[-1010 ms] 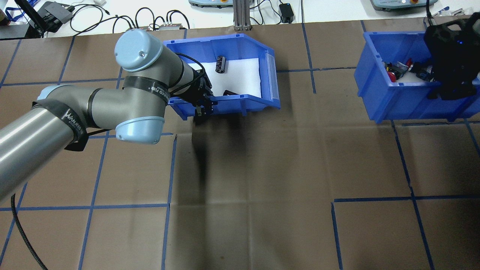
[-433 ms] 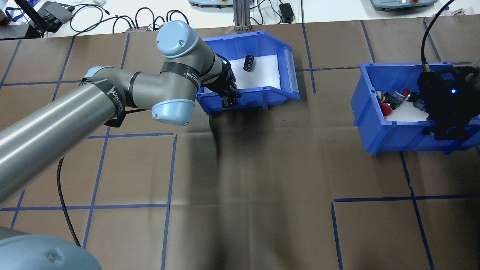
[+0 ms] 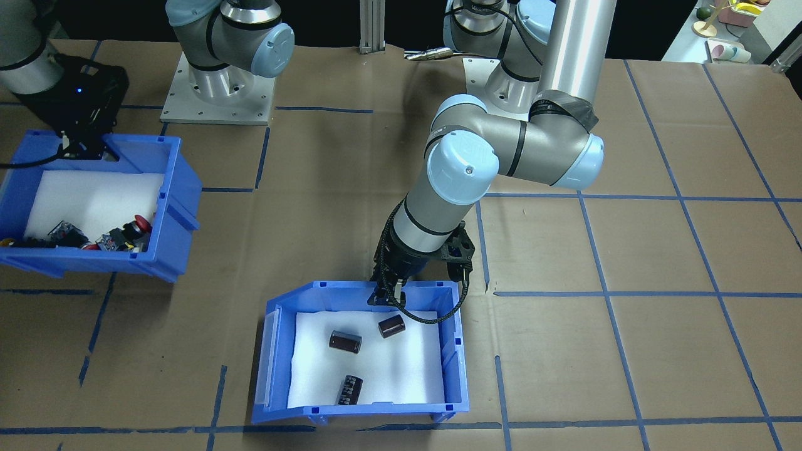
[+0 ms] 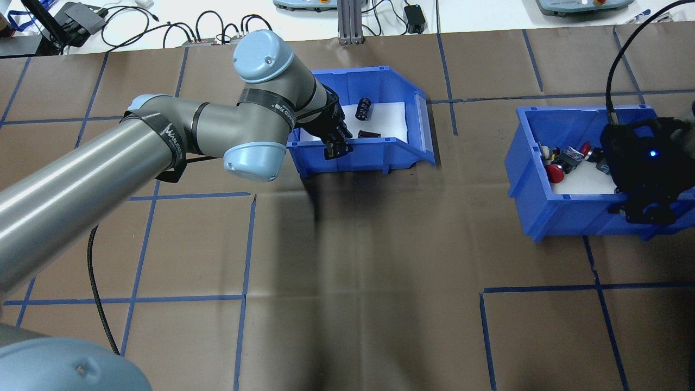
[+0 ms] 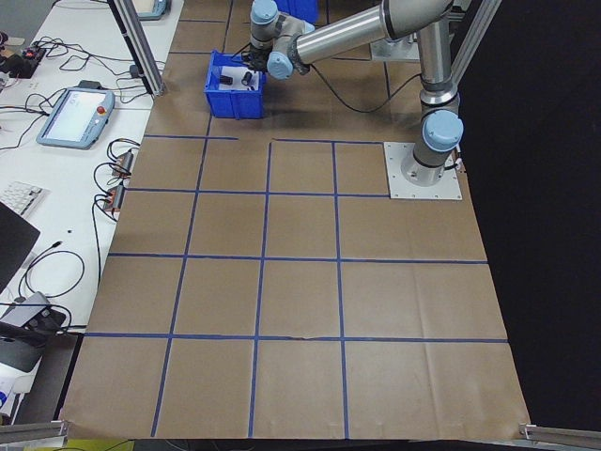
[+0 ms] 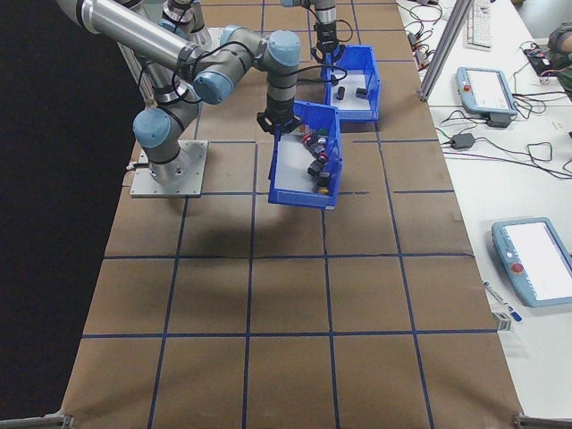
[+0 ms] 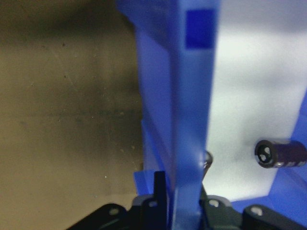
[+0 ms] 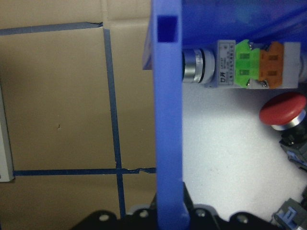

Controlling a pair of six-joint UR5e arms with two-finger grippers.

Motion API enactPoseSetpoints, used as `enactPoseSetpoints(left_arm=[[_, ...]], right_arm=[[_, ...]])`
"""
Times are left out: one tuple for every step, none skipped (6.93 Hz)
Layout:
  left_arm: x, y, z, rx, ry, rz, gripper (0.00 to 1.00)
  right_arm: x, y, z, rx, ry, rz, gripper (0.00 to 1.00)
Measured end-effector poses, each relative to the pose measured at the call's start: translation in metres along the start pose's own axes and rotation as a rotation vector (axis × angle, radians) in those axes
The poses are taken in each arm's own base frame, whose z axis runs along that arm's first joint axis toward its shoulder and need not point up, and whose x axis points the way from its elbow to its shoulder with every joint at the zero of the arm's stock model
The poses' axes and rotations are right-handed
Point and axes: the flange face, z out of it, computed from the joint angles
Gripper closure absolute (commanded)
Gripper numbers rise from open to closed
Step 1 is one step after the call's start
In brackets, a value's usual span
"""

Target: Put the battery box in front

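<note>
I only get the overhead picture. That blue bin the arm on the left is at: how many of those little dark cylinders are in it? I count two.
Observer: Three. The front-facing view shows three cylinders lying apart on the white foam of the battery box.
Visitor: Is the claw really gripping the bin?
Observer: Yes. In the left wrist view, the left gripper has the box's wall between its fingers.
Visitor: And the other arm?
Observer: The right wrist view shows the right gripper astride the wall of the push-button bin in the same way.
</note>
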Motion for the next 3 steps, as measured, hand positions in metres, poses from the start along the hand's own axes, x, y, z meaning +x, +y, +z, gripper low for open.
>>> enactPoseSetpoints(left_arm=[[0.002,-0.001,-0.011,0.001,0.007,0.001,0.01],[0.008,-0.005,-0.037,0.001,0.025,0.026,0.01],[0.015,-0.015,-0.071,0.015,0.018,0.098,0.01]], right_arm=[[-0.028,-0.013,0.004,-0.001,0.016,0.028,0.99],[-0.057,-0.027,0.011,0.002,0.032,0.059,0.99],[-0.08,-0.04,0.021,0.011,0.041,0.066,0.99]])
